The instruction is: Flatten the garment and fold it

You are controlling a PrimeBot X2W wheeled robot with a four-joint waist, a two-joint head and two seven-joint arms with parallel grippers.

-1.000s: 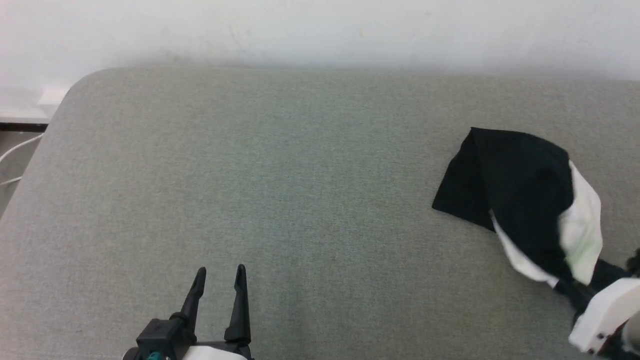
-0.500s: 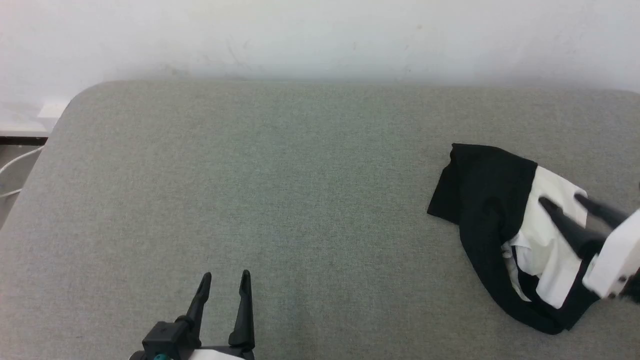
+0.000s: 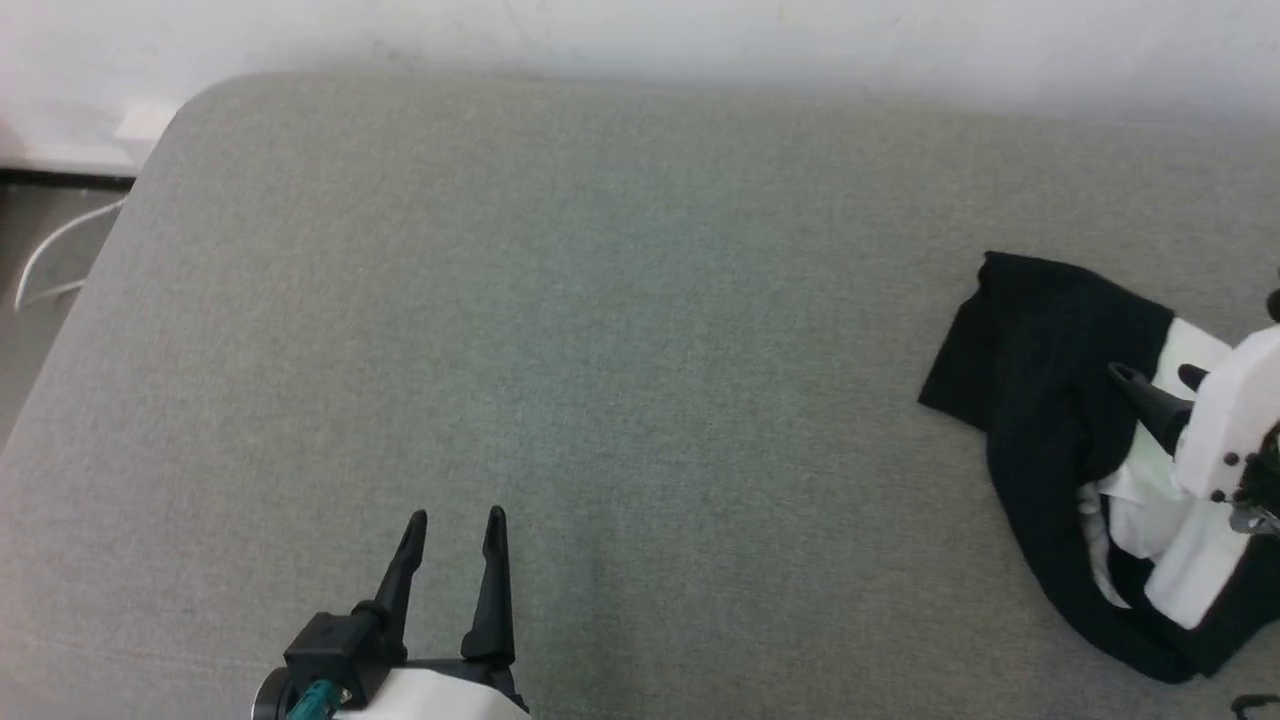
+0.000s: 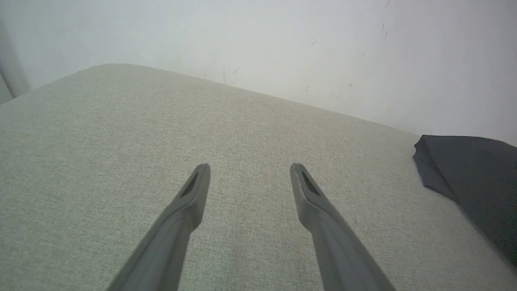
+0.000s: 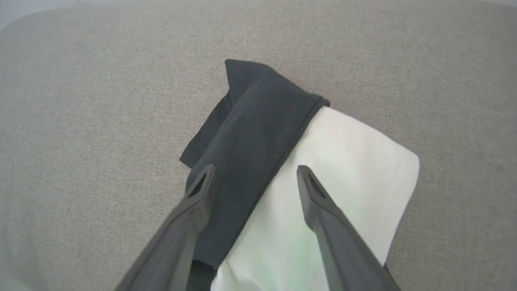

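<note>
The garment [image 3: 1050,400] lies crumpled at the right side of the grey padded table [image 3: 600,300], black cloth on the left and white cloth on the right. My right gripper [image 3: 1158,378] hovers over it, open, with nothing between its fingers. The right wrist view looks down on the garment [image 5: 258,133], and my right gripper [image 5: 253,171] straddles the seam between black and white. My left gripper [image 3: 456,520] stands open over bare table near the front edge, far left of the garment. In the left wrist view my left gripper [image 4: 249,169] is empty, with the garment [image 4: 468,161] at the right edge.
A white wall [image 3: 700,30] runs behind the table's far edge. Past the table's rounded left corner lie the floor and a white cable [image 3: 60,250].
My right gripper has opened and let go of the garment, which dropped into a heap on the table. The head camera has tilted, shifting the whole picture.
</note>
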